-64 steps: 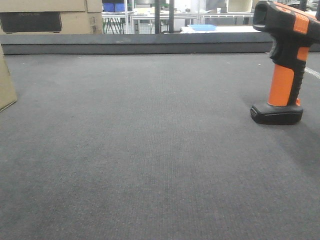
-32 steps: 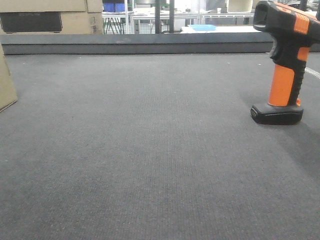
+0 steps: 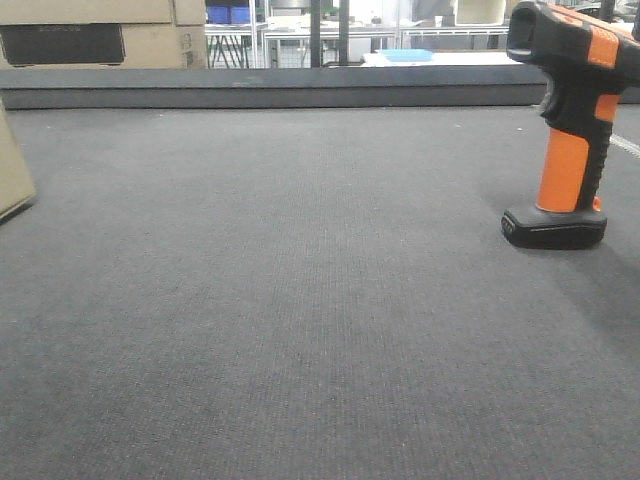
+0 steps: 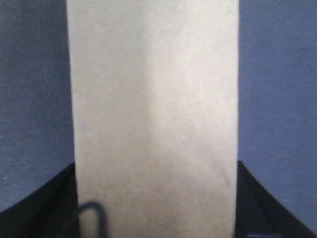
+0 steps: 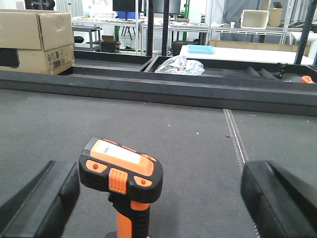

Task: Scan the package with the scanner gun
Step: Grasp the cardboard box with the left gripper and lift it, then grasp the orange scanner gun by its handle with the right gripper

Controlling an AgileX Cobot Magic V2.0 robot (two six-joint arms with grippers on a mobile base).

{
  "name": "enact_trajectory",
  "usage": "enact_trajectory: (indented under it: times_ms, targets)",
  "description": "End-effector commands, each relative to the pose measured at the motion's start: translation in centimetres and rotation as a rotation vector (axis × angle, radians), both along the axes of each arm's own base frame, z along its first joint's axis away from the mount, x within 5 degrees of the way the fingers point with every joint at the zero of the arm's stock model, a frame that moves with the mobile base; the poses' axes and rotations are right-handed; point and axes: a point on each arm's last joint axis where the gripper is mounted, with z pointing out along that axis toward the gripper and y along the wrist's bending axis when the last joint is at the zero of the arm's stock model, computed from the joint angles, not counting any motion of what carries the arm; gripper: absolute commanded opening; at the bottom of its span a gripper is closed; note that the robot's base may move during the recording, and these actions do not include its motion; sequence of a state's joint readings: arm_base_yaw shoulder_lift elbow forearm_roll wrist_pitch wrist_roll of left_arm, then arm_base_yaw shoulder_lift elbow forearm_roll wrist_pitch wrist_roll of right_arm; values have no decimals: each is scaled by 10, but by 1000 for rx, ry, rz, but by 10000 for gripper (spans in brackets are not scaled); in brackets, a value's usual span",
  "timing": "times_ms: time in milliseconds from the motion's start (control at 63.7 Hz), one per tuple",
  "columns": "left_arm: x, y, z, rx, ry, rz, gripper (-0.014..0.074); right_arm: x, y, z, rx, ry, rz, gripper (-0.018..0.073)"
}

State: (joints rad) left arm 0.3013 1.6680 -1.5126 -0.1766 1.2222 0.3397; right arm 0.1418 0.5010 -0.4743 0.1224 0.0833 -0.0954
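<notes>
The upright scanner gun (image 5: 121, 173) stands between the wide-spread, empty jaws of the right gripper (image 5: 158, 171), nearer the left jaw, while the package (image 4: 153, 99) fills the left gripper (image 4: 156, 168), long axis straight ahead, clamped or not I cannot tell.

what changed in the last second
The package, just a corner at the front view's left edge, has edged slightly up and right, as if being lifted or tilted. The scanner gun stands upright on its foot where it was, untouched.
</notes>
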Motion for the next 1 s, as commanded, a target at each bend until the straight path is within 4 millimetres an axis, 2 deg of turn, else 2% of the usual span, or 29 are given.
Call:
enact_trajectory:
  times_ms: [0,126,267,392,518,596,816,989]
  targets:
    - [-11,-12,26,-85,-103,11,-111,1,0,4,-3,-19,-2,570]
    - [-21,-28,51,-210,-207,7,-111,1,2,2,-6,-2,19,570]
    - [-24,-45,69,-412,-295,2,-111,-1,9,-2,-8,39,85,570]
    - [-22,-54,74,-557,-325,4,-111,-3,17,-5,31,82,158,570]
    - [-21,-56,74,-590,-327,6,-111,2,25,-10,61,146,207,570]
    - [-21,-56,73,-594,-323,8,-111,11,29,-17,51,195,209,570]
    - [-21,-57,72,-598,-320,9,-111,54,41,-41,31,304,173,570]
    - [-21,-58,72,-598,-319,5,-111,80,47,-61,99,370,124,570]
